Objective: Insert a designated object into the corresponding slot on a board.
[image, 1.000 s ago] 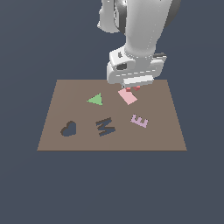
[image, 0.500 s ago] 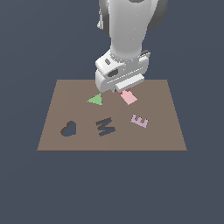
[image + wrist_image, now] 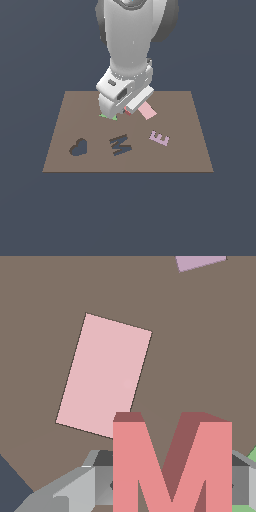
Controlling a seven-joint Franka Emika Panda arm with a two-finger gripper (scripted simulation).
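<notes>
Red M-shaped flat block [image 3: 172, 466] is being gripped in the end effector [image 3: 170, 491], raised above the large brown square board [image 3: 65, 150]; right to left, the dark M-shaped cutout [image 3: 120, 144] is being approached, and misalignment could later jam insertion.

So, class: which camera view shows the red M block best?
The wrist view: the red M block fills the foreground, its letter shape plain, between the end effector fingers. In the exterior view the arm hides it almost wholly; only a red sliver shows beside the pink rectangle.
</notes>
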